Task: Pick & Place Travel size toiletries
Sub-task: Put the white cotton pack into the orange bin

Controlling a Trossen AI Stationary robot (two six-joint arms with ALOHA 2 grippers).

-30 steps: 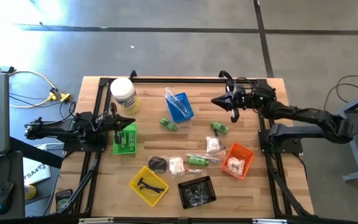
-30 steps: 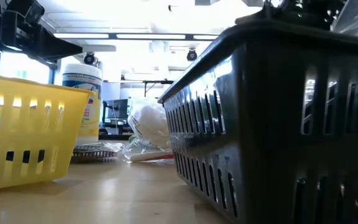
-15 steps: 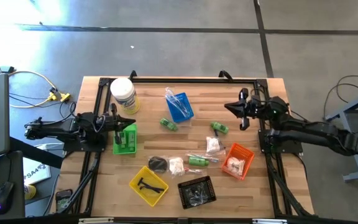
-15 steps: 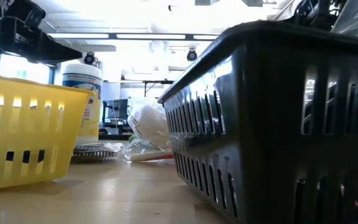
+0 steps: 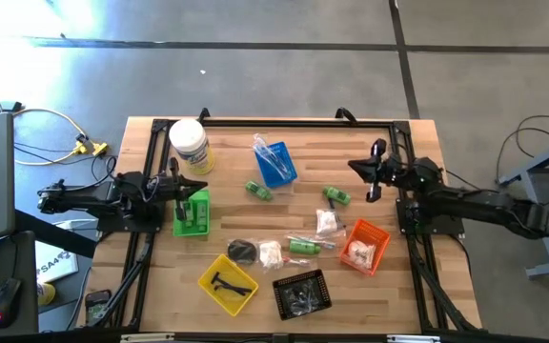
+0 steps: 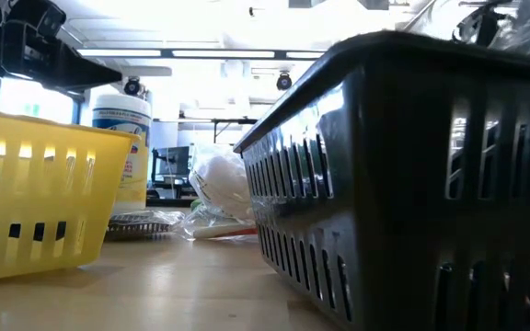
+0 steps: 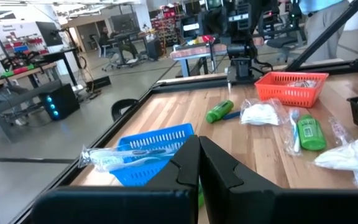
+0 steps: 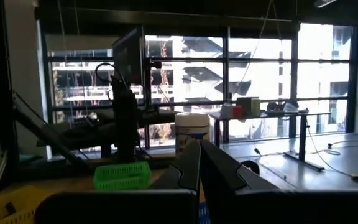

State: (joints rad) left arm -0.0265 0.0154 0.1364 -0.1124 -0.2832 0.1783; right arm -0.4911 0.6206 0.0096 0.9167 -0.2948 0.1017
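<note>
I see a pale wooden table [image 5: 227, 162] mid-frame on grey floor, small green plastic bottles [image 5: 259, 191] scattered centrally, left gripper [image 5: 191, 187] and right gripper [image 5: 362, 170] both clamped closed, empty.

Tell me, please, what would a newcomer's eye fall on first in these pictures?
Probably the bright trays ringing the wooden table: the yellow tray and black tray at the front edge, the orange tray at the right, the blue tray toward the back. Between them lie small green bottles and white sachets, while both arms wait at the sides.
</note>
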